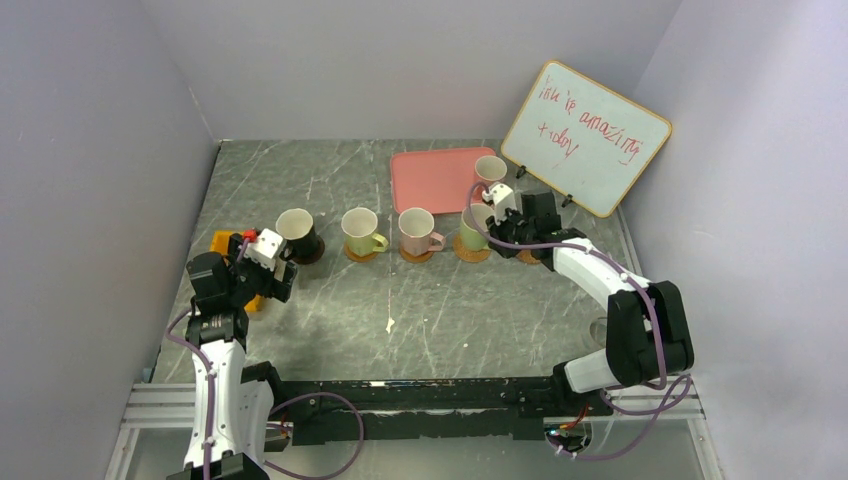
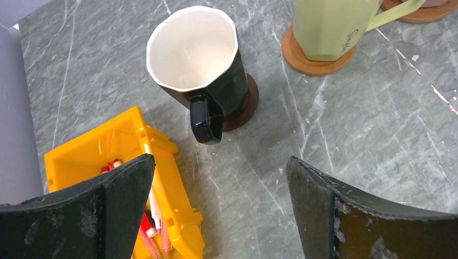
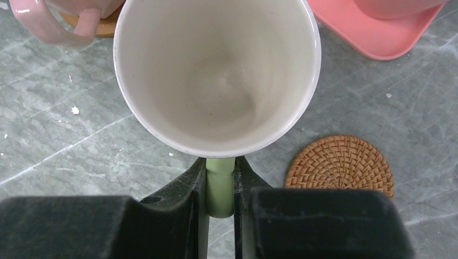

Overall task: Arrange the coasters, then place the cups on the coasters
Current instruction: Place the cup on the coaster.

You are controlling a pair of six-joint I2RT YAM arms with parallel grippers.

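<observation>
Four cups stand in a row. The dark brown cup (image 1: 297, 233) (image 2: 200, 65) sits on the dark brown coaster (image 2: 246, 102). A pale green cup (image 1: 361, 231) (image 2: 329, 27) rests on an orange coaster (image 2: 308, 59), and a pink cup (image 1: 416, 231) stands on another. My right gripper (image 1: 497, 215) (image 3: 220, 167) is shut on the handle of the second green cup (image 1: 473, 228) (image 3: 216, 70), over a coaster (image 1: 472, 252). An empty woven coaster (image 3: 340, 164) lies just right of it. Another pink cup (image 1: 490, 172) stands on the tray. My left gripper (image 1: 265, 255) (image 2: 221, 216) hangs open, near the dark cup's handle, holding nothing.
The pink tray (image 1: 435, 178) lies at the back, and a whiteboard (image 1: 585, 135) leans in the back right corner. A yellow bin (image 2: 124, 162) of pens sits under my left finger, at the table's left side. Grey walls close in three sides.
</observation>
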